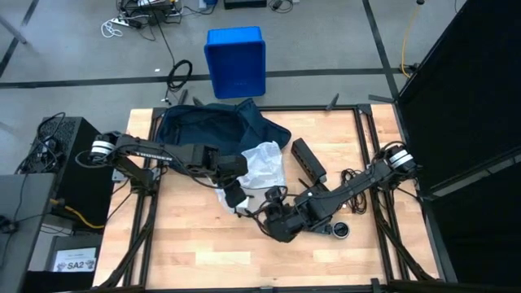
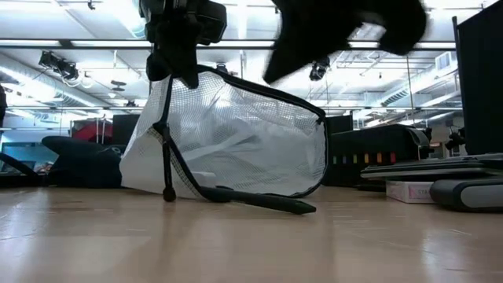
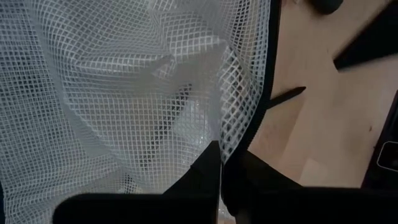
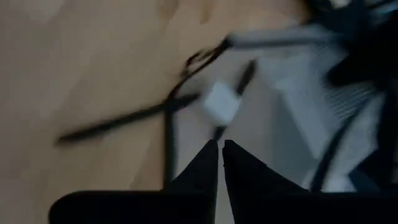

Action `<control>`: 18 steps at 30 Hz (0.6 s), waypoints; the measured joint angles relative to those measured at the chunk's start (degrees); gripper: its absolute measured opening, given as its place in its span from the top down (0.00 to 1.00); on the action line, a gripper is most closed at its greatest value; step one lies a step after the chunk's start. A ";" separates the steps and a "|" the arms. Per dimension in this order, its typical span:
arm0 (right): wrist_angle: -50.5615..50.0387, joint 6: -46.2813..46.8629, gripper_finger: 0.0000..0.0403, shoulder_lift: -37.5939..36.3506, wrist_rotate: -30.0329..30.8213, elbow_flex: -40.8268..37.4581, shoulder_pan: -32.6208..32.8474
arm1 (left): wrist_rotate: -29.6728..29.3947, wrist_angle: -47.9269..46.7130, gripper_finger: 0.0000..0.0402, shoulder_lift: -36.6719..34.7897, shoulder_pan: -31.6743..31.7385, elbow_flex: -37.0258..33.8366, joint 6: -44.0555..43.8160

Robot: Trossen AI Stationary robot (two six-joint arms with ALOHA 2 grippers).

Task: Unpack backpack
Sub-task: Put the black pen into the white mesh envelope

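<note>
Pinching the black-edged white mesh pouch [image 3: 124,93] in its closed fingers, the left gripper [image 1: 234,194] does best holding it still outside the backpack [image 1: 213,127] at the table's far left, while the right gripper [image 1: 273,220], closed and empty, hovers nearby.

High view straight down over the whole light wooden table [image 1: 203,244], low view level at tabletop height facing the room behind, both wrist views close above the tabletop, white mesh pouch with black trim [image 2: 251,134] shared by high, low, left wrist views
</note>
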 joint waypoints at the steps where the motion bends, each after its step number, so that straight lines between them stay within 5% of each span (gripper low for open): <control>1: -1.97 0.00 0.96 0.00 -0.55 -0.02 0.00 | 0.00 0.02 1.00 0.00 0.00 0.00 0.00; 9: -9.24 0.40 0.64 3.98 -1.55 -3.12 0.17 | -0.16 -0.11 1.00 0.00 0.00 0.02 -0.03; 14: -9.03 -6.99 0.42 7.52 7.22 -5.41 -0.42 | -0.11 -0.06 1.00 0.00 0.00 0.04 -0.07; 18: -8.66 -15.16 0.35 11.27 14.56 -5.84 -1.24 | 0.58 -0.66 1.00 0.00 0.00 0.04 -0.15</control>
